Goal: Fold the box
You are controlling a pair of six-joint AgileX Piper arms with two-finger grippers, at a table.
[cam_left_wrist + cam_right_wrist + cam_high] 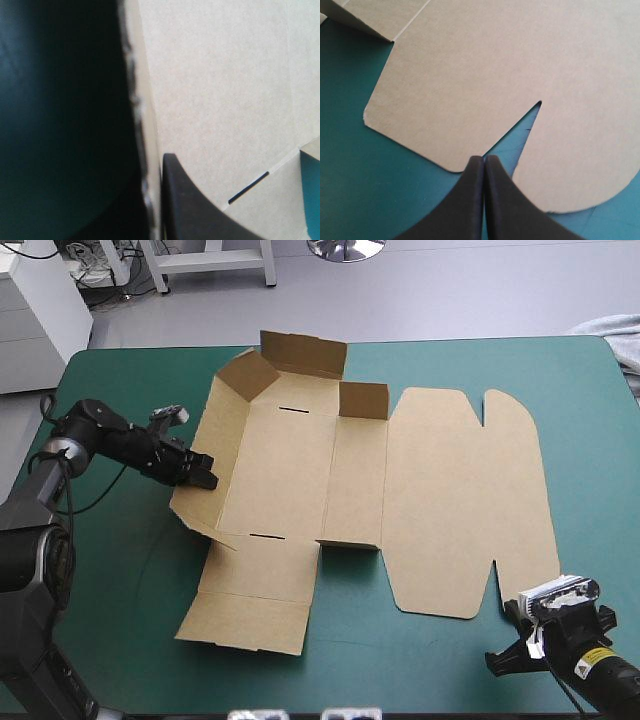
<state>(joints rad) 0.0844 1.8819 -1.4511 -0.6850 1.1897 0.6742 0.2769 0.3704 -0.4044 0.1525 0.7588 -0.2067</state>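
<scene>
Low at the table's left side, the left arm stretches in toward the middle. The left gripper [200,472] is clamped on the box [300,470] at its left flap [195,440], which tilts up off the teal-green cover [110,610]. The left wrist view confirms the hold: the board's cut edge runs between a black finger [200,215] and a dark blur on the other side, with a thin slot [248,187] in the panel ahead. The right gripper [512,635] rests near the table's near right corner, its fingers pressed together in one point. The right wrist view shows its tip [484,161] sitting just at the mouth of the notch [540,102] in the flat lid [465,500], over bare cover. The sheet lies mid-table, its far-left walls raised. Open cover borders it on the left, the right and along the near edge.
</scene>
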